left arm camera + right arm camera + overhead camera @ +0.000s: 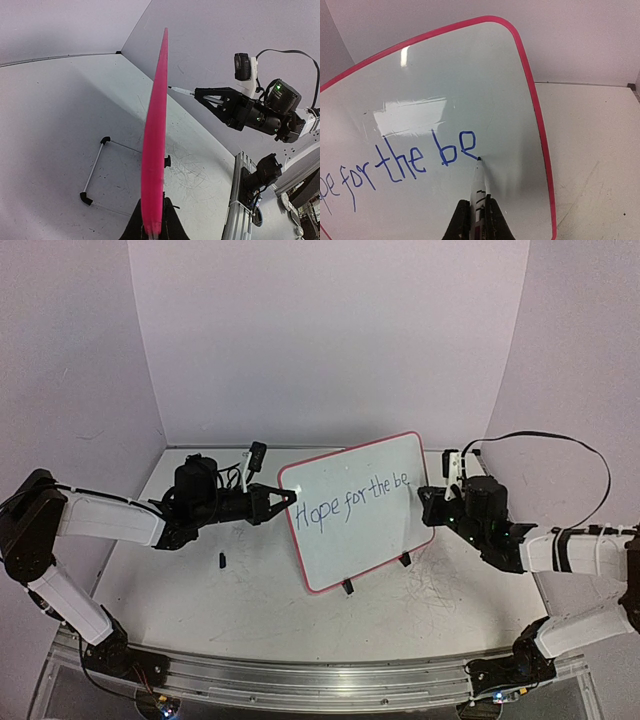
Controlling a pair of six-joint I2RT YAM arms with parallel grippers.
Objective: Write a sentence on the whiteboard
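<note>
From above, the whiteboard (360, 540) stands on the tabletop (250, 585). The left hand (288, 497) is clamped on its left edge, and the sentence (352, 502) reads "Hope for the be". The left wrist view shows the board edge-on, with a wire stand (95, 170) on its far side. The right wrist view shows the right hand (479, 220) clamped on a marker (479, 182), its tip touching the board after "be".

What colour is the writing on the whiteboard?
The writing is blue, clearest in the right wrist view.

White shells are worn by the left arm (105, 520) and right arm (580, 550), black at the joints; a black cable (590, 455) is looped off the right one.
</note>
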